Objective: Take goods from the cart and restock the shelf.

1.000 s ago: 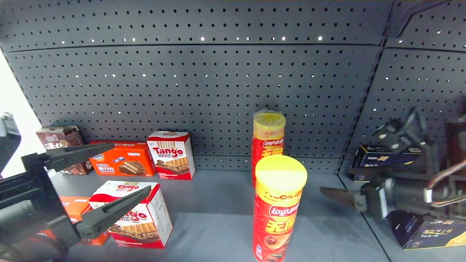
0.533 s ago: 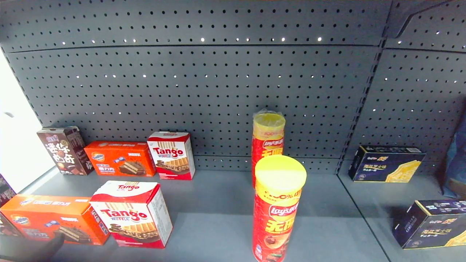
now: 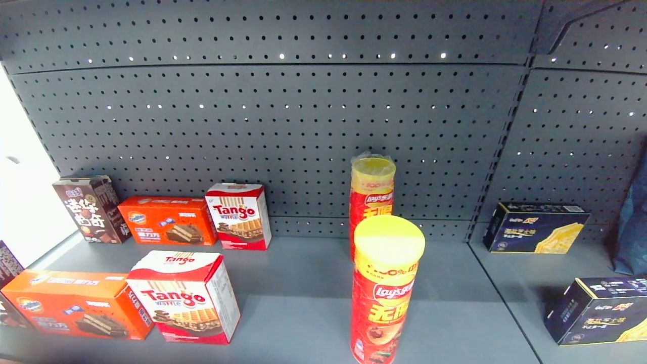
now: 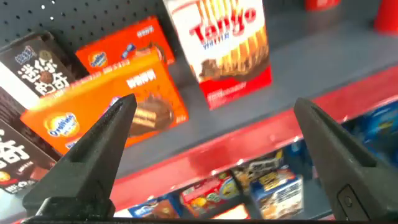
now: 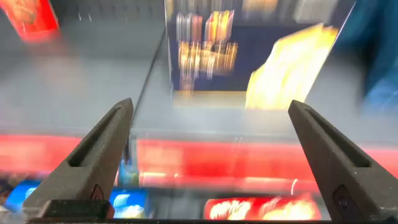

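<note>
On the grey shelf point(image 3: 303, 313) stand two red chip cans with yellow lids, one in front point(image 3: 386, 288) and one behind point(image 3: 372, 197). To their left are two Tango boxes point(image 3: 184, 298) and two orange boxes point(image 3: 76, 311). Dark blue boxes point(image 3: 601, 311) lie on the right section. My left gripper point(image 4: 214, 102) is open, in front of the shelf's red edge strip point(image 4: 249, 152), facing an orange box point(image 4: 115, 106) and a Tango box point(image 4: 227, 50). My right gripper point(image 5: 211, 104) is open too, facing a dark blue box point(image 5: 249, 50) beyond the red strip point(image 5: 217, 158).
A brown box point(image 3: 91, 208) stands at the back left. A perforated dark panel point(image 3: 303, 126) backs the shelf. Free floor lies between the Tango boxes and the cans. Packaged goods point(image 4: 261, 186) sit on a lower level under the red strip.
Both arms have left the head view; a second ago the left gripper was over the front boxes and the right gripper beside the front can. The goods have stayed in place.
</note>
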### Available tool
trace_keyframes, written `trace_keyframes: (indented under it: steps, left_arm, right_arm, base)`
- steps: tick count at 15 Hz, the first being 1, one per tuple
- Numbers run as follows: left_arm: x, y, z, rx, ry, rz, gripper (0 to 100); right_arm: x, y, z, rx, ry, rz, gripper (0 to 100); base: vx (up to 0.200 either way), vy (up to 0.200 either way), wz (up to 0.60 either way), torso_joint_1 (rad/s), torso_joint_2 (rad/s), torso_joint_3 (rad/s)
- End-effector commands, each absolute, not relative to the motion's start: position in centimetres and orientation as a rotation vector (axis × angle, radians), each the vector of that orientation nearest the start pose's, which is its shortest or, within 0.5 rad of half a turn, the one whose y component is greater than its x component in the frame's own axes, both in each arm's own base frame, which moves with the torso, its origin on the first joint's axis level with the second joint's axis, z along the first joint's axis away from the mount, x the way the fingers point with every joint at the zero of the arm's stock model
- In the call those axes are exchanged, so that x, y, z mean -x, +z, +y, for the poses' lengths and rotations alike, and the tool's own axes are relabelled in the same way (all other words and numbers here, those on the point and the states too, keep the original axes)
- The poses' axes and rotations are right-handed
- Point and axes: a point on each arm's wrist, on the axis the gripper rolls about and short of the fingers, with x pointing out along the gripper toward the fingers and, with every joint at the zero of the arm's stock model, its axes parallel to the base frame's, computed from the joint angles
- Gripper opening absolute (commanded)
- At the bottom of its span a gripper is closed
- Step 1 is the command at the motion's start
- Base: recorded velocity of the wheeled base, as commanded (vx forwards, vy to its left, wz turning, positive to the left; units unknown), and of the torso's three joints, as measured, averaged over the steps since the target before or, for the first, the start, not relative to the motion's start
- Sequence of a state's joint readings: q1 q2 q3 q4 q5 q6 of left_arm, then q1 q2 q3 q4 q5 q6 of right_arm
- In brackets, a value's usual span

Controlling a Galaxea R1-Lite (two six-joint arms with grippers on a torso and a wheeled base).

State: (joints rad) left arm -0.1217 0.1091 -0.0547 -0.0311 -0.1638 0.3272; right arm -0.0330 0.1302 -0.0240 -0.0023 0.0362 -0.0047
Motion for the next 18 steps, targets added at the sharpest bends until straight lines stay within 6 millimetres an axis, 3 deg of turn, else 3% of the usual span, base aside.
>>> trace_keyframes:
  steps: [1, 7, 12, 15, 18]
  left_arm:
    - [1.71, 8.33, -0.16, -0.339, -0.286, -0.018, 100]
    - [1.67, 8.40, -0.16, -0.227, -0.285, -0.013, 100]
    - [1.66, 8.34, -0.16, 0.046, -0.283, 0.030, 100]
    - [1.60, 8.23, 0.21, -0.117, -0.117, 0.026, 100]
    - [1.64, 8.35, 0.11, -0.200, -0.165, 0.010, 100]
  right_arm:
    - [2.08, 7.62, 0.11, -0.010, 0.029, 0.025, 100]
    - [2.28, 7.56, 0.08, -0.008, 0.043, -0.001, 100]
    - [2.28, 7.56, 0.08, -0.008, 0.043, -0.001, 100]
    - [2.28, 7.56, 0.08, -0.008, 0.043, -0.001, 100]
    - [2.28, 7.56, 0.08, -0.008, 0.043, -0.001, 100]
  base:
    - [0.000, 0.000, 0.00, 0.000, 0.00, 0.000]
    - [0.000, 0.000, 0.00, 0.000, 0.00, 0.000]
    - [0.000, 0.000, 0.00, 0.000, 0.00, 0.000]
    - [0.000, 0.000, 0.00, 0.000, 0.00, 0.000]
    - [0.000, 0.000, 0.00, 0.000, 0.00, 0.000]
